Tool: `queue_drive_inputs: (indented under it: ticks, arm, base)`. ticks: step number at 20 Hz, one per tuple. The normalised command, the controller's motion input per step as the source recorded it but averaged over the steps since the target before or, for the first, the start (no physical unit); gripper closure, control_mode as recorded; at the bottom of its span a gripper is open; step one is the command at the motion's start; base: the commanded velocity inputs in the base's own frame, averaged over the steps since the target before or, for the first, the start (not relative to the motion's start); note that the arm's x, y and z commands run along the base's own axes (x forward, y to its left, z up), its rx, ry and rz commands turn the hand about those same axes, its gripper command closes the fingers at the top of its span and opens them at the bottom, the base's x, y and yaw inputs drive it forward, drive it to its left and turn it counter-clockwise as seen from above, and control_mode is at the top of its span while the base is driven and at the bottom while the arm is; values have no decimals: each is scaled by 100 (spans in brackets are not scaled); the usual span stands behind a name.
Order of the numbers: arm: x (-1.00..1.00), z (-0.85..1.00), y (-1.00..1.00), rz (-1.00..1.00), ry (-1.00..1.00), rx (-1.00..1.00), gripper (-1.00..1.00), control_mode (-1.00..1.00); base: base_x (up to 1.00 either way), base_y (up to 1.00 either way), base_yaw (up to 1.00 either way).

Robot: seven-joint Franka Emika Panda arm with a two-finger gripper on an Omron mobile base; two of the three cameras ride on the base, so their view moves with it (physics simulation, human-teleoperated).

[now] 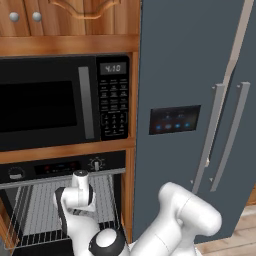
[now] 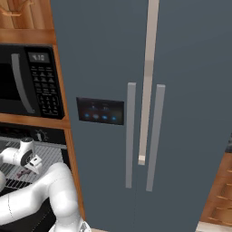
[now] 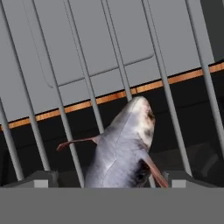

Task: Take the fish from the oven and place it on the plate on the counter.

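The fish (image 3: 124, 148) lies on the oven (image 1: 60, 167) wire rack (image 3: 83, 78), and we see it between our gripper (image 3: 109, 179) fingertips (image 3: 41, 178), which stand apart on either side, not clamped. Open rack bars stretch beyond its head.

Grey fish (image 3: 124, 148), black oven (image 1: 55, 167)

Glossy white rounded arm (image 1: 185, 217), bulbous link shells, dark black joint bands, round black-ringed cap near base; small dark grey finger tips (image 3: 41, 178).
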Motion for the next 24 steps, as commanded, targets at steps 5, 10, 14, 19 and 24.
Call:
queue_drive_inputs:
  ticks: [5,10,14,19,24]
  arm:
    - [-21,-33,0,0,0,0,100,-100]
    - [-11,-30,0,0,10,0,100,-100]
    - [-11,5,0,0,5,0,100,-100]
    - [-32,41,0,0,-1,0,100,-100]
    - [-66,40,-3,0,-3,0,100,-100]
  base:
    - [0,0,0]
    - [0,0,0]
    - [0,0,0]
    - [0,0,0]
    - [0,0,0]
